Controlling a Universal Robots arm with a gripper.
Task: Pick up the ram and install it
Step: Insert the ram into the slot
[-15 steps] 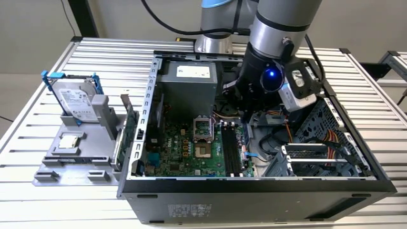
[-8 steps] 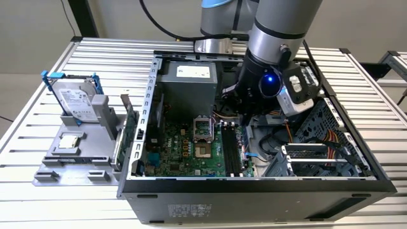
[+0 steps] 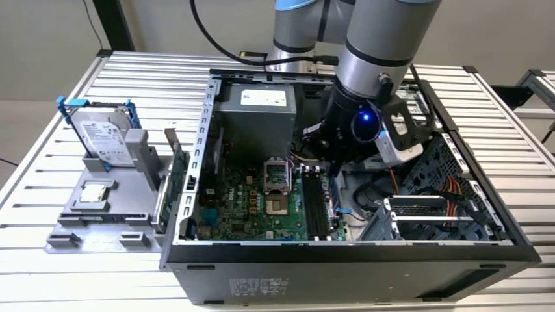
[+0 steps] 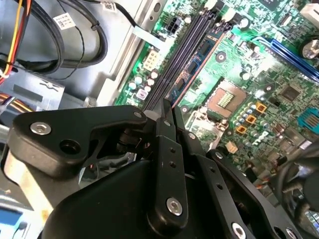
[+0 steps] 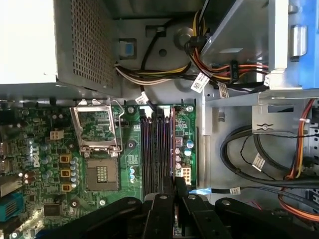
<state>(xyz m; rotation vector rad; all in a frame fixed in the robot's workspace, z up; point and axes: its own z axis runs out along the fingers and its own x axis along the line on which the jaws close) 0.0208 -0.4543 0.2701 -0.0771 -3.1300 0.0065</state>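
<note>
The ram [image 4: 199, 62] is a thin blue stick with black chips, standing on edge along the outermost of the black motherboard slots [image 5: 152, 144]. From above, the ram [image 5: 173, 144] reads as a narrow strip beside the green board edge. In the exterior view the ram [image 3: 332, 192] runs out from under the arm's wrist inside the open computer case [image 3: 191, 195]. My gripper [image 4: 167, 107] is shut on the middle of the stick, its black fingers [image 5: 167, 186] pinched close on either side. I cannot tell how deep the stick sits in the slot.
A CPU socket [image 5: 99, 149] lies beside the slots, and a power supply [image 3: 256, 110] stands behind. Cable bundles [image 5: 234, 69] and a drive cage [image 3: 433, 214] crowd the other side. Outside the case, a hard drive [image 3: 104, 136] and a green card [image 3: 176, 175] stand on a grey holder.
</note>
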